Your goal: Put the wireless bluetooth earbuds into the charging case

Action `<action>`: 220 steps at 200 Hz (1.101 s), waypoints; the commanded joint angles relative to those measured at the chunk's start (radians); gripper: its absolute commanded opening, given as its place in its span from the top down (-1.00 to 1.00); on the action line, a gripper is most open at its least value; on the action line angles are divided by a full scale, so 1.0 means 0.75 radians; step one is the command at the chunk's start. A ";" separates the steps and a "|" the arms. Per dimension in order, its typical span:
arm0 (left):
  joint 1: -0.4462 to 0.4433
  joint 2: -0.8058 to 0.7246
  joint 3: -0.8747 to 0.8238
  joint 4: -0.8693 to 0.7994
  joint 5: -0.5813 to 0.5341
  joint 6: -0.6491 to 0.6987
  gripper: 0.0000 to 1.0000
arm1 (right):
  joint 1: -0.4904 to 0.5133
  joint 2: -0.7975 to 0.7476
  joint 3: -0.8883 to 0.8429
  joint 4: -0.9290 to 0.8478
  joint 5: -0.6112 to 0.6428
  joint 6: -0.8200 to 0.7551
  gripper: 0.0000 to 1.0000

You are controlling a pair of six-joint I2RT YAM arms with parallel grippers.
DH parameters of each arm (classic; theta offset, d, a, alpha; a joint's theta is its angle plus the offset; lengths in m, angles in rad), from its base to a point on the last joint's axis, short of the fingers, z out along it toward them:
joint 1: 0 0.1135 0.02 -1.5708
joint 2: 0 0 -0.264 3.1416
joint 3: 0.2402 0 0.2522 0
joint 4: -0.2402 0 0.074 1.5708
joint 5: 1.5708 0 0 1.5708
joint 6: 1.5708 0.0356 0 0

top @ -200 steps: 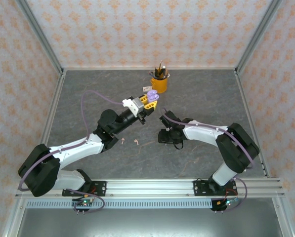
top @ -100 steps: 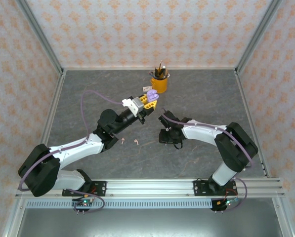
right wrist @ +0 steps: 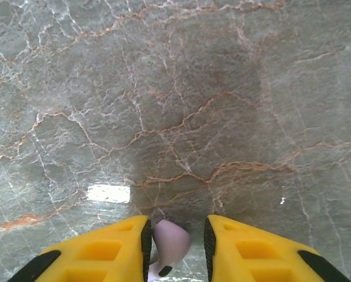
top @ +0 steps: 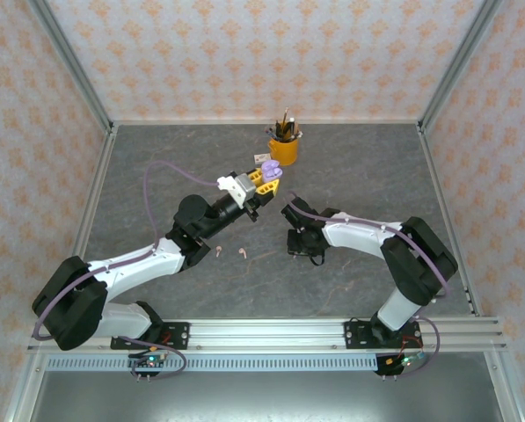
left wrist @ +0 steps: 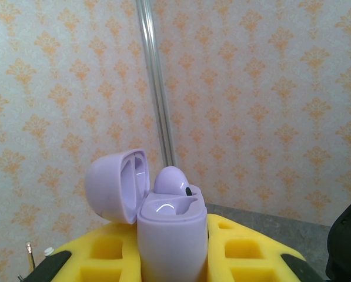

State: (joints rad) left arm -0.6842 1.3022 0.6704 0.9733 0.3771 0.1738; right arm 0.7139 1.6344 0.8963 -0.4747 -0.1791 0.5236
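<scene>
**Papered walls around a grey stone bench**

The bench (top: 156,167) has a grey, marble-like top veined in rust and white. Three walls (top: 244,53) close it in, papered pale pink with rows of orange ornaments. Bare metal posts (top: 73,66) rise at the back corners, and a metal rail (top: 271,332) runs across the near edge. In the right wrist view, a bright patch of light (right wrist: 109,192) glares off the stone.

Lilac earbud (right wrist: 170,244) — lower part beyond bottom edge

White links, black joints on left arm (top: 134,262), right arm (top: 359,232); yellow jaws; lilac cable (top: 156,169) along left.
</scene>
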 commanded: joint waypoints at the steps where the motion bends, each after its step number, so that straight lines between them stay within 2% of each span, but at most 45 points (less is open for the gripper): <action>1: 0.012 -0.020 -0.010 0.077 0.002 -0.019 1.00 | 0.005 -0.007 0.010 -0.063 0.035 0.021 0.36; 109: 0.012 -0.013 -0.011 0.081 0.007 -0.027 1.00 | 0.019 -0.033 -0.001 -0.091 0.029 0.044 0.33; 186: 0.012 -0.016 -0.012 0.079 0.008 -0.027 1.00 | 0.032 -0.030 0.006 -0.103 0.038 0.038 0.58; 220: 0.013 -0.016 -0.012 0.079 0.009 -0.028 1.00 | 0.032 -0.016 0.029 -0.114 0.045 -0.010 0.60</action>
State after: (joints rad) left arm -0.6842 1.3022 0.6701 0.9768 0.3775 0.1581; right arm 0.7288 1.6295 0.8970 -0.5091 -0.1753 0.5457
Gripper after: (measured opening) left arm 0.206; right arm 0.204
